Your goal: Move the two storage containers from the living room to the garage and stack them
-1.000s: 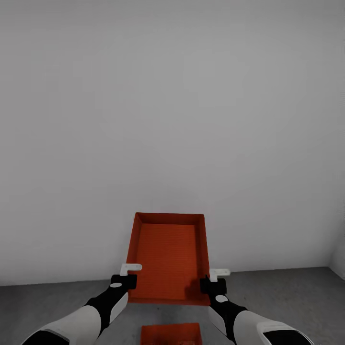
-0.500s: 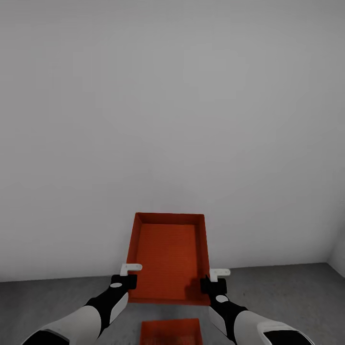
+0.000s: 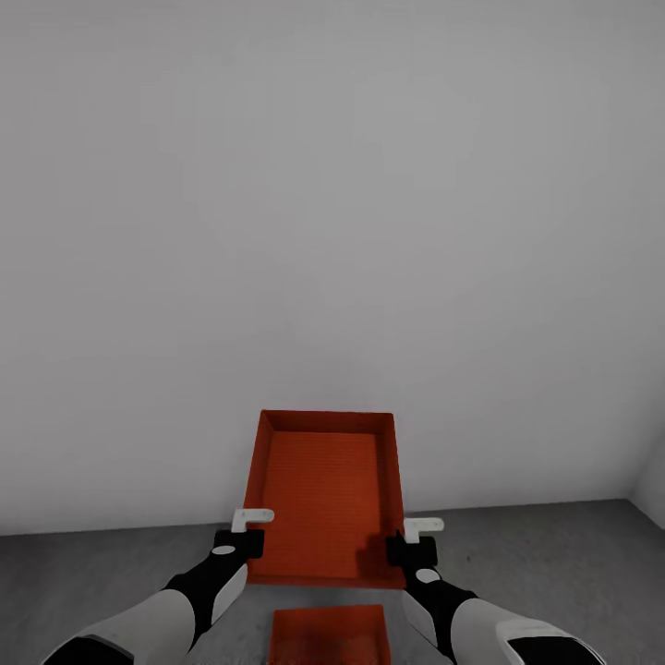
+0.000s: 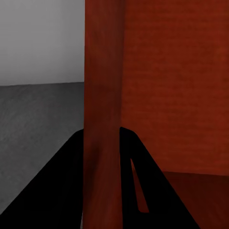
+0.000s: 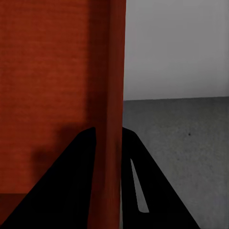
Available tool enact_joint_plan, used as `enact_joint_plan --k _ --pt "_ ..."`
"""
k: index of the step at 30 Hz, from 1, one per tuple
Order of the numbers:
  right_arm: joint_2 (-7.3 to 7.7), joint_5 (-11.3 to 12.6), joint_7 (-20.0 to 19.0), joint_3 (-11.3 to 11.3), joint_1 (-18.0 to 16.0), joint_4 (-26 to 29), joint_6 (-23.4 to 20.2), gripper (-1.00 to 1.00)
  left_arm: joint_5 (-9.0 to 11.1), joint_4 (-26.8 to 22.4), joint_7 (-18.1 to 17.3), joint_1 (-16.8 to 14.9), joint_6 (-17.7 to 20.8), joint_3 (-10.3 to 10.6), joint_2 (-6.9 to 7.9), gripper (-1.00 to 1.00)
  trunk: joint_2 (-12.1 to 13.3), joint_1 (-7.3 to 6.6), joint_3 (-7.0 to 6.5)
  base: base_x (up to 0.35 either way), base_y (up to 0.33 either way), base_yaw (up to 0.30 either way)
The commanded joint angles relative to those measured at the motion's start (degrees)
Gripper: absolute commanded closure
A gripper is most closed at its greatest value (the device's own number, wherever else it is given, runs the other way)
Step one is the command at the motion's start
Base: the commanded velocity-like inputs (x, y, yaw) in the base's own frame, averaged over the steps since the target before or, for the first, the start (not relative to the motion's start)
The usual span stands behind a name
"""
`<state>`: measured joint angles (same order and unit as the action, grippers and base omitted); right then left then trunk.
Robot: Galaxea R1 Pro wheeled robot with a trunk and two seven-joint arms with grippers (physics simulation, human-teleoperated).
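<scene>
I hold one red-orange storage container (image 3: 325,494) up in front of me, open side showing. My left gripper (image 3: 247,534) is shut on its left side wall (image 4: 101,119) and my right gripper (image 3: 406,540) is shut on its right side wall (image 5: 110,114). Black fingers (image 4: 67,181) straddle the wall in the left wrist view, and black fingers (image 5: 76,176) do the same in the right wrist view. The second storage container (image 3: 330,635) lies on the dark grey floor (image 3: 554,563) below the held one, near my base, partly cut off by the head view's lower edge.
A bare pale grey wall (image 3: 332,231) of the garage stands close ahead. A wall corner (image 3: 646,489) shows at the far right. Rough grey floor (image 4: 38,119) spreads to both sides of the containers.
The whole head view has shifted: more floor shows and the lower container has come further into view. The held container and both grippers keep their places in the picture.
</scene>
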<state>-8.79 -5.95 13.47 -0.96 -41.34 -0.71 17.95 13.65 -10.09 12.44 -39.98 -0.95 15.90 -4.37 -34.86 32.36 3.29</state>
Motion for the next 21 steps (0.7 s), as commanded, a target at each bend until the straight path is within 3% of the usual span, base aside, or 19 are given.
enact_joint_plan --k 1,21 --pt "0.00 -0.02 0.50 -1.45 -0.05 0.09 0.36 1.00 4.54 0.07 0.57 -0.10 -0.02 -2.10 -0.02 1.00 -0.10 0.02 0.19 0.000 0.000 0.000" --pt "0.00 -0.02 0.50 -1.42 -0.05 0.09 0.33 1.00 4.62 0.07 0.57 -0.10 0.00 -2.10 -0.11 1.00 -0.10 0.02 2.01 0.000 0.000 0.000"
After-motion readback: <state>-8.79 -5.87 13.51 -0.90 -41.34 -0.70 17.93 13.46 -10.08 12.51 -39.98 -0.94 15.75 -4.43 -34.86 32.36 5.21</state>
